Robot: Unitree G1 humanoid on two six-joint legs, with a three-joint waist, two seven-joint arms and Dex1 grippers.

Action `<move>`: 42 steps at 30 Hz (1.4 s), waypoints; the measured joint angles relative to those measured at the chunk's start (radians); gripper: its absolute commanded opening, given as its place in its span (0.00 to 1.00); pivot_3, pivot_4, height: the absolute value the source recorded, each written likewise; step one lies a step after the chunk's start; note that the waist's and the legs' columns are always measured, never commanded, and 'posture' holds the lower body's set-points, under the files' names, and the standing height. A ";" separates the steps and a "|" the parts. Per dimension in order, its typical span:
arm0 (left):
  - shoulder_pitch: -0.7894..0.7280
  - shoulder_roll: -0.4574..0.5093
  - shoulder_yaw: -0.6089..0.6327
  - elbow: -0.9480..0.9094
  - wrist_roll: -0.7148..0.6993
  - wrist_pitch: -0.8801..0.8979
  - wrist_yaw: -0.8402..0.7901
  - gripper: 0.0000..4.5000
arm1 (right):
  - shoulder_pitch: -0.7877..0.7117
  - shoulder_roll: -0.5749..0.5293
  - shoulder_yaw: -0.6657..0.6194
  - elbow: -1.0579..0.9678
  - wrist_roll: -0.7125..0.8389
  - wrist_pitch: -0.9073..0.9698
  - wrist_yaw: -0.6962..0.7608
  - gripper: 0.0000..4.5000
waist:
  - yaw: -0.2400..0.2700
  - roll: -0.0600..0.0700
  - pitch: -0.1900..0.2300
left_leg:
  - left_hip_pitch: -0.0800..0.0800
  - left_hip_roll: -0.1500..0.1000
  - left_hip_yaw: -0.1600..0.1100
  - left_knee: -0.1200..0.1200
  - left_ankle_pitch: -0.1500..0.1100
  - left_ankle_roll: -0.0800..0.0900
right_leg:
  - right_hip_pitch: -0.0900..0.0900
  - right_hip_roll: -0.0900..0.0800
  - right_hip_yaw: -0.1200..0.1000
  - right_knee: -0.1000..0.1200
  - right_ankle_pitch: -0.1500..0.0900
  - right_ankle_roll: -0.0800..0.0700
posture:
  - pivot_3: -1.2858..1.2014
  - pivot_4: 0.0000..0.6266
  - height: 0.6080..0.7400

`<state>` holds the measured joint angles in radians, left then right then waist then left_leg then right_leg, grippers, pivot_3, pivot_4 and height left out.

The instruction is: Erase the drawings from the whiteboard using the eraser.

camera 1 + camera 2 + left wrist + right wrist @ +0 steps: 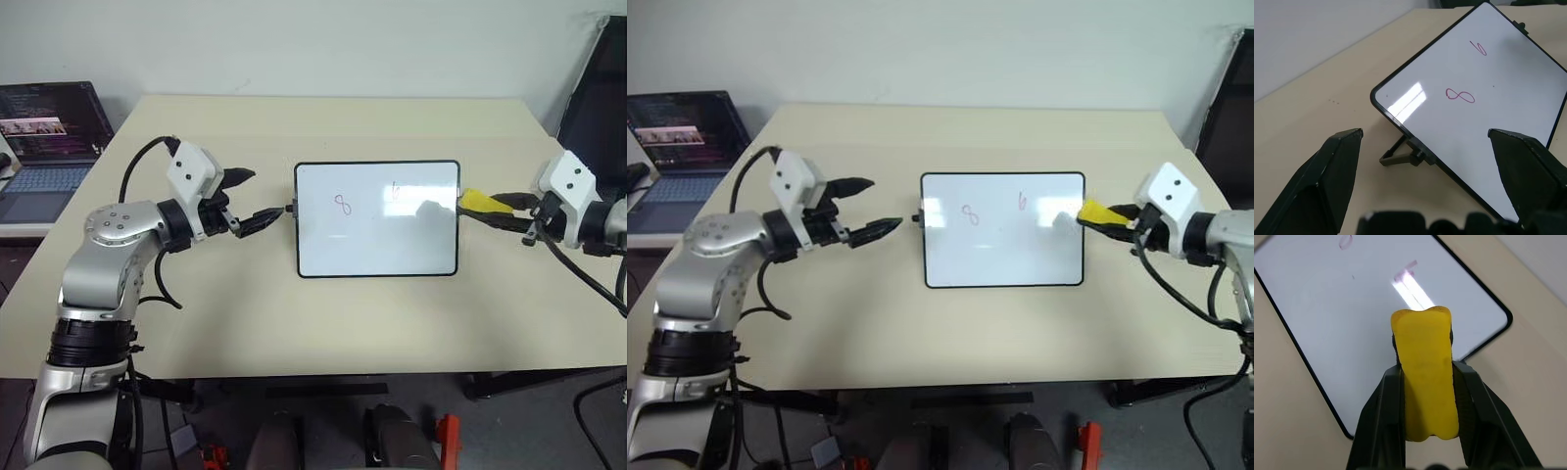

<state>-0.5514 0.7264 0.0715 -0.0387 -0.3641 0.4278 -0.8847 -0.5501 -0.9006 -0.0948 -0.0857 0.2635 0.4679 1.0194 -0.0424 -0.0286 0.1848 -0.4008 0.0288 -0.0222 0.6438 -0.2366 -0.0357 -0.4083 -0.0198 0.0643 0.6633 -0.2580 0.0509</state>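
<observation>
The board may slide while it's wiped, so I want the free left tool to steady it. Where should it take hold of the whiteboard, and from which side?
Grip the small black knob on the whiteboard's short left edge, coming level from the robot's left. It juts out from the thin frame, and the open left tool already faces it.

The whiteboard (377, 245) stands tilted mid-table (294, 333), the drawings (343, 205) on its far half. The left gripper (257, 199) sits just left of it, the right gripper (490, 209), holding the eraser (480, 203), at its right edge (touching or not, unclear). A laptop (44, 147) stands far left.
</observation>
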 measured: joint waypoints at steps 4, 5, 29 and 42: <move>0.016 0.003 -0.006 -0.003 0.008 0.000 -0.004 1.00 | -0.097 0.172 0.071 -0.022 -0.004 0.000 -0.080 0.22 | -0.012 0.000 0.000 | 0.001 0.000 0.000 0.000 0.000 0.000 | 0.000 0.000 0.000 0.001 0.000 0.000 | 0.52 0.24 1.00; 0.016 -0.001 -0.012 -0.005 0.009 0.000 -0.005 1.00 | -0.115 0.217 0.110 -0.030 -0.011 -0.004 -0.100 0.22 | -0.013 0.000 0.000 | 0.001 0.000 -0.001 0.000 0.000 0.000 | 0.000 0.000 0.000 0.002 0.000 0.000 | 0.52 0.24 1.00; 0.032 -0.009 -0.026 -0.051 0.009 0.023 -0.021 1.00 | -0.297 0.557 0.422 0.545 -0.403 -0.430 -0.348 0.22 | -0.014 -0.001 -0.003 | 0.005 0.000 -0.001 0.001 0.000 0.000 | 0.004 0.000 -0.001 0.003 0.001 -0.001 | 0.52 0.24 1.00; 0.033 -0.024 -0.034 -0.052 0.009 0.024 -0.021 1.00 | -0.340 0.605 0.420 0.609 -0.434 -0.414 -0.452 0.22 | -0.017 -0.002 -0.003 | 0.011 0.000 -0.001 0.002 0.009 0.000 | 0.003 0.002 0.002 0.016 0.002 -0.002 | 0.52 0.24 1.00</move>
<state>-0.5181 0.7020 0.0375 -0.0912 -0.3552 0.4523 -0.9059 -0.8902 -0.2955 0.3249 0.5230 -0.1701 0.0542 0.5674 -0.0599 -0.0305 0.1816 -0.3901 0.0284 -0.0231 0.6463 -0.2273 -0.0357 -0.4056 -0.0180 0.0659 0.6791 -0.2558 0.0489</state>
